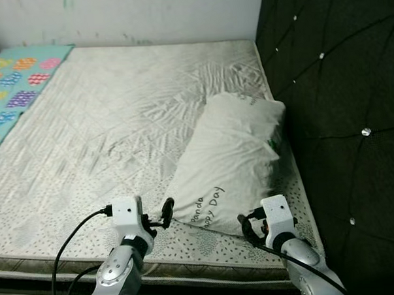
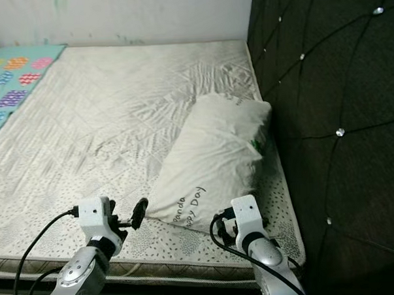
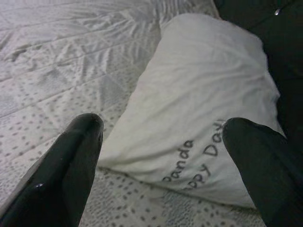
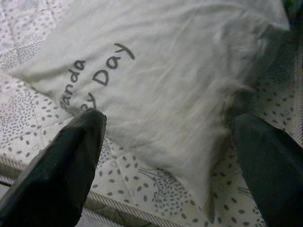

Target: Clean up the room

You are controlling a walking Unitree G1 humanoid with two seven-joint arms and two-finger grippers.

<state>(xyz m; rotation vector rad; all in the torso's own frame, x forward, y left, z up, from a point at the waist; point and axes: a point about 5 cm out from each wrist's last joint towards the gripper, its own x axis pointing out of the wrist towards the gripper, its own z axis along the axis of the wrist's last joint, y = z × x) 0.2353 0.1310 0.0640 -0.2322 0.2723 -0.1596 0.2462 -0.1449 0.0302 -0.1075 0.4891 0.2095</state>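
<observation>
A white pillow [image 1: 230, 159] printed "Panda Happy Day" lies askew on the bed's right side, close to the headboard. My left gripper [image 1: 159, 219] hovers at the pillow's near left corner, open, with nothing between its fingers. In the left wrist view the pillow [image 3: 203, 94] lies just ahead of the two black fingers [image 3: 71, 165]. My right gripper [image 1: 249, 229] is at the pillow's near right corner, open and empty. The right wrist view looks down on the pillow [image 4: 175, 75], with the spread fingertips [image 4: 75, 156] just above its near edge.
The pale quilted mattress [image 1: 105, 132] has its front edge just below both grippers. A dark tufted headboard [image 1: 339, 115] rises along the right. A teal sheet with coloured patches [image 1: 11, 90] lies at the far left. A white wall [image 1: 145, 12] closes the back.
</observation>
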